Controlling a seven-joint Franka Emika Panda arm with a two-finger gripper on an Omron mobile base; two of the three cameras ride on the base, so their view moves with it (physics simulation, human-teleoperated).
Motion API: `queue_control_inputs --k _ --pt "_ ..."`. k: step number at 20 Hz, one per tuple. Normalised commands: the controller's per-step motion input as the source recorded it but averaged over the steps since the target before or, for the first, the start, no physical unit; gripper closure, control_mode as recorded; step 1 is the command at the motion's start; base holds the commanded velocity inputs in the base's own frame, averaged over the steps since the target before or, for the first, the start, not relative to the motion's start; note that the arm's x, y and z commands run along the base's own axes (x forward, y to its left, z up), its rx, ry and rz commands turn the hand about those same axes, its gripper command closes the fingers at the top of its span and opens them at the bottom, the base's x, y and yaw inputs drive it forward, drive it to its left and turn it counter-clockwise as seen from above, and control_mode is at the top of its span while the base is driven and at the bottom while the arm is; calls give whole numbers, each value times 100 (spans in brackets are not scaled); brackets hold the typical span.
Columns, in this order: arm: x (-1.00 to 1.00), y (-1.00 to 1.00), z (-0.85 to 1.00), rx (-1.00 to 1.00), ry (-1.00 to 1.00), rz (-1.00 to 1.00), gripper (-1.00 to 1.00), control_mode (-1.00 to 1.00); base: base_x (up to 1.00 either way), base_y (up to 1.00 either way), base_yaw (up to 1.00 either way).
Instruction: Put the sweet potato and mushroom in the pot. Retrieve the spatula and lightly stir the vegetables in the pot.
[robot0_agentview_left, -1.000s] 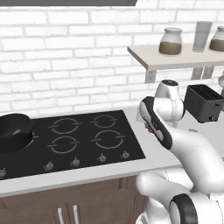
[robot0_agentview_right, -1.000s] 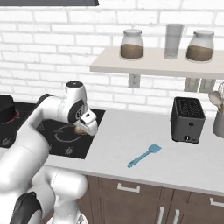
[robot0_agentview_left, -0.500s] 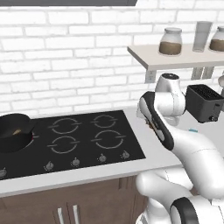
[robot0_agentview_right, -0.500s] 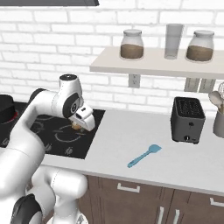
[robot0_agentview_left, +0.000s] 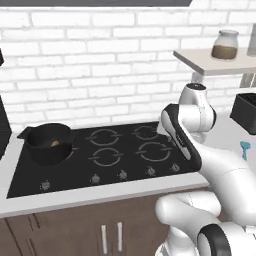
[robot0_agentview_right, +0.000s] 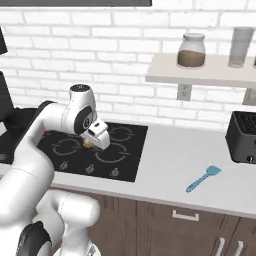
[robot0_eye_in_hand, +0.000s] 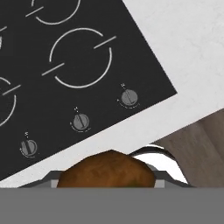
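Here one claw (robot0_agentview_right: 90, 143) grips one brown lump (robot0_eye_in_hand: 106, 170) above the five-burner cooktop (robot0_agentview_right: 125, 160); one pot (robot0_agentview_left: 50, 143), one spatula (robot0_agentview_right: 203, 178), no legible writing.

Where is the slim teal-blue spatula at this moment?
The slim teal-blue spatula lies flat on the white counter in the right base view, right of the black cooktop and in front of the black toaster, apart from both.

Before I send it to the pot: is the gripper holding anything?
Yes. The gripper is shut on a brown lump over the cooktop, which the hand view shows between the fingers.
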Motion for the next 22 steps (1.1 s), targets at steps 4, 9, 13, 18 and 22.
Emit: queue_control_inputs --k 4,9,13,18,22 --pt "0 0 0 0 0 0 100 100 -20 100 0" --pt "0 0 0 0 0 0 100 100 1 98 0" --pt "0 0 0 0 0 0 100 100 10 76 0" --pt "0 0 0 0 0 0 100 100 35 26 -3" --pt "0 0 0 0 0 0 100 100 45 1 -5"
